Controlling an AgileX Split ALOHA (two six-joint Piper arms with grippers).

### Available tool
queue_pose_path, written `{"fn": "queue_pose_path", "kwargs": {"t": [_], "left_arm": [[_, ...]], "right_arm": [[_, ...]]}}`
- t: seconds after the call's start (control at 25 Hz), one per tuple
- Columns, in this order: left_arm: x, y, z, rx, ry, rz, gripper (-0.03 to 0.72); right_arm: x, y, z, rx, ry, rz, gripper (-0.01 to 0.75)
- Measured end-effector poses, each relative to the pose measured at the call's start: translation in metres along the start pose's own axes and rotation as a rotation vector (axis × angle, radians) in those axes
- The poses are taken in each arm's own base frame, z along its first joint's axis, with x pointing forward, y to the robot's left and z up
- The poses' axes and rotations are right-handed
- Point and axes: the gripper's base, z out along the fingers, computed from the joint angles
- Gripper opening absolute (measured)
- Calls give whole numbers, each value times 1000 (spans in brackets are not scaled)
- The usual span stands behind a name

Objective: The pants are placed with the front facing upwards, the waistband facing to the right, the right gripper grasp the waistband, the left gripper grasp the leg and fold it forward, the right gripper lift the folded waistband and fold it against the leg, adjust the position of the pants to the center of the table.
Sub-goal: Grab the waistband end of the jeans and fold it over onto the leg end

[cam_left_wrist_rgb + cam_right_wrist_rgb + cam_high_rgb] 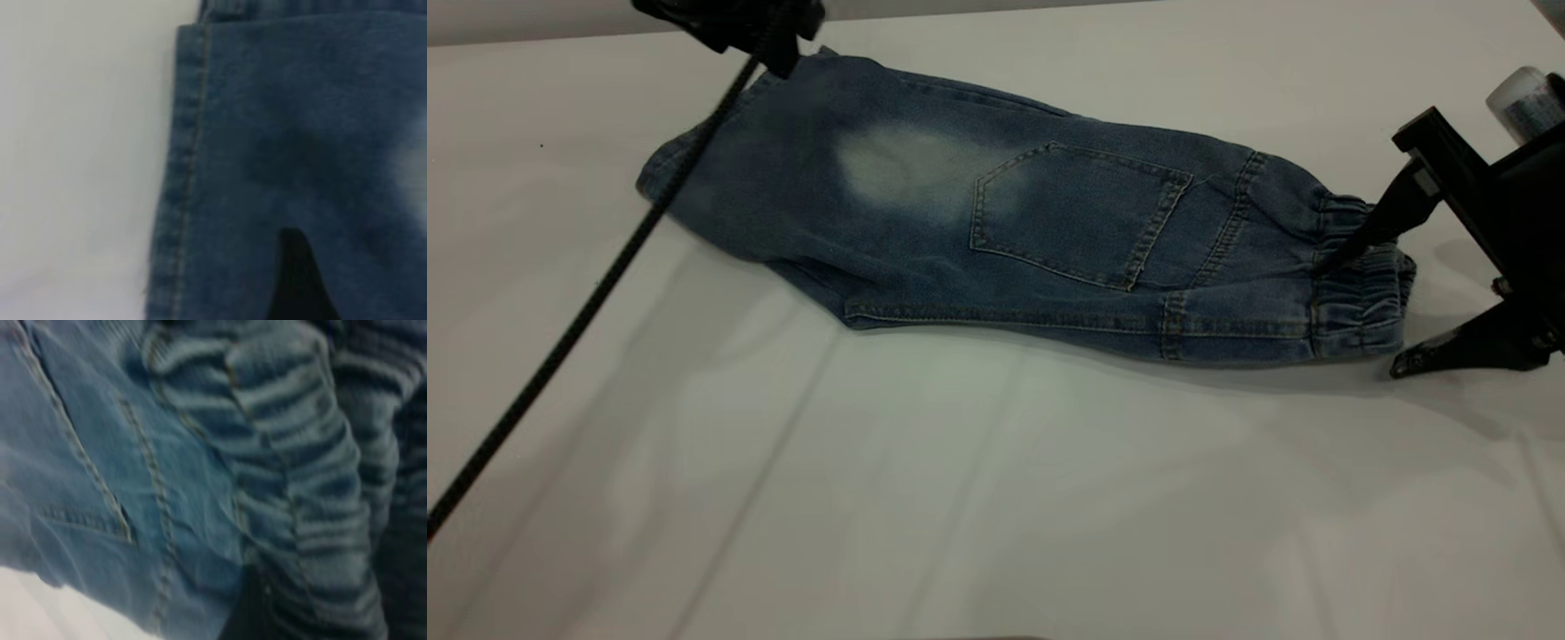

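Although the pants (1005,231) lie folded lengthwise (patch pocket up), the spread-jawed right gripper (1360,307) only straddles the waistband (1360,284); the left gripper (734,22) hovers, jaws indiscernible; cross-fold and centring remain.

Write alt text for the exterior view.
Short blue denim pants, folded lengthwise with a back patch pocket up, lie on a white table, gathered elastic waistband toward the right. The black right gripper straddles the waistband, fingers open; the black left gripper with its braided cable is above the leg end.
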Motion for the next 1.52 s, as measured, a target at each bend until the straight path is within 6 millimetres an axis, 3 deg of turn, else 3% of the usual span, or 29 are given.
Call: {"fn": "queue_pose_path", "kwargs": {"t": [0.12,0.28,0.4,0.68,0.92,1.12,1.32,1.44,1.52], "left_arm": [[-3,-16,-2,21,-6,33,422],[-7,-36,-4,47,-11,69,422],[-5,-54,-3,68,12,102,422],[16,-99,15,126,122,169,422],[31,-141,24,184,159,238,422],[33,-179,15,236,134,293,422],[32,-218,3,317,67,266,422],[33,-227,-1,331,65,273,422],[33,-222,-1,322,80,270,422]], "right_arm": [[-2,1,0,-15,-22,-18,429],[-5,7,0,-82,-53,-33,157],[-6,16,-2,-172,-68,-44,44],[-5,35,-8,-320,-53,-188,33],[-5,78,-41,-480,-98,-381,33],[4,109,-74,-577,-122,-531,33],[12,126,-95,-590,-131,-666,33],[15,127,-99,-569,-122,-718,33],[16,125,-99,-553,-110,-738,33]]}}
